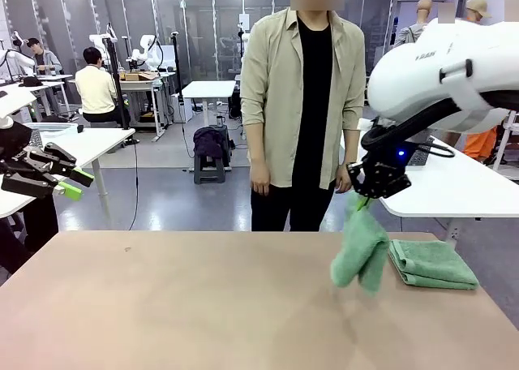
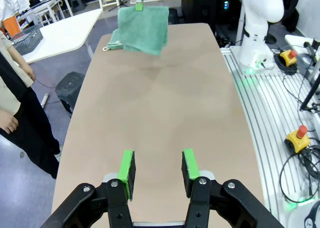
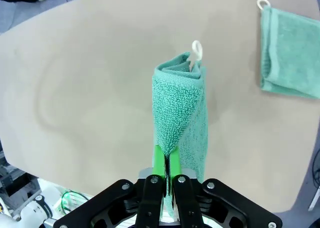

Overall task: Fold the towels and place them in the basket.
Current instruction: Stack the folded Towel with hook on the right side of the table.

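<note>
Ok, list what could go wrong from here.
1. The right pincer pinches the hanging towel by a thin edge only; it could slip out.
2. That towel dangles folded but loose, so the fold may fall open when set down.
3. It hangs close beside the folded towel on the table; lowering it there could drag or rumple that one.

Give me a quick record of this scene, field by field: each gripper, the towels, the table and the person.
right gripper: shut on hanging towel, lifted above the table
hanging towel: mint green, dangling from one pinched edge, loop at its lower end
left gripper: open, nothing between the pads, hovering at the table's left end
folded towel: lies flat near the table's right edge, beside the hanging one
table: tan top
person: stands at the far side, arms down
</note>
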{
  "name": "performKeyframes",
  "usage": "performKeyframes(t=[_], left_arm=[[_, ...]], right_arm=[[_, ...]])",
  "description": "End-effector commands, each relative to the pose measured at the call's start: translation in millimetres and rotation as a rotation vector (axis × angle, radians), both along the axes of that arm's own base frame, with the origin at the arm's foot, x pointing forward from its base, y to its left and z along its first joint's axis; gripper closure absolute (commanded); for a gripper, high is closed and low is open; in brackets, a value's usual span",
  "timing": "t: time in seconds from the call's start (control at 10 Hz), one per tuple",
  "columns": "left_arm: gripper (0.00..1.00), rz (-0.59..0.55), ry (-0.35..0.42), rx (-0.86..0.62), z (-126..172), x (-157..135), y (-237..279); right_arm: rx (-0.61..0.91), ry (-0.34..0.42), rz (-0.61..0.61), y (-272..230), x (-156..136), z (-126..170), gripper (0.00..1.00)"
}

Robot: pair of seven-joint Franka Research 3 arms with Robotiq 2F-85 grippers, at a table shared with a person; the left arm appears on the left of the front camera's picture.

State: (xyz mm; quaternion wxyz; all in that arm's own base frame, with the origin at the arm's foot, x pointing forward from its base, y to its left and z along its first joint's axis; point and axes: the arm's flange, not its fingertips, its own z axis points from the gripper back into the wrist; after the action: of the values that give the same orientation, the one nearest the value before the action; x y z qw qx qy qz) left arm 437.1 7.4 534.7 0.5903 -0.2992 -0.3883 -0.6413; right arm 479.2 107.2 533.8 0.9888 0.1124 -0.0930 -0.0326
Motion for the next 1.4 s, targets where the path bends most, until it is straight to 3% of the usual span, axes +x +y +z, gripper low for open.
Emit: performKeyframes(t=[0.0,0.4,1.1,1.3], left_arm=[[0.5,0.0,-0.01,-0.013,1.4,0.0,-1.0],[0.5,0.0,-0.01,-0.013,1.4,0.0,-1.0],[0.5,0.0,-0.01,-0.013,1.4,0.0,-1.0],[0.5,0.0,-0.01,-0.013,1.4,0.0,-1.0]], right_arm=[[-0.017,0.005,-0.004,-16.1,-5.1,15.7,0.96],[-0.034,0.024,-0.068,-41.3,0.2,24.8,0.96],[-0.01,0.011,-0.046,-34.0,-4.5,22.8,0.96],[0.001,0.059,0.01,-52.3,8.8,30.2,0.96]])
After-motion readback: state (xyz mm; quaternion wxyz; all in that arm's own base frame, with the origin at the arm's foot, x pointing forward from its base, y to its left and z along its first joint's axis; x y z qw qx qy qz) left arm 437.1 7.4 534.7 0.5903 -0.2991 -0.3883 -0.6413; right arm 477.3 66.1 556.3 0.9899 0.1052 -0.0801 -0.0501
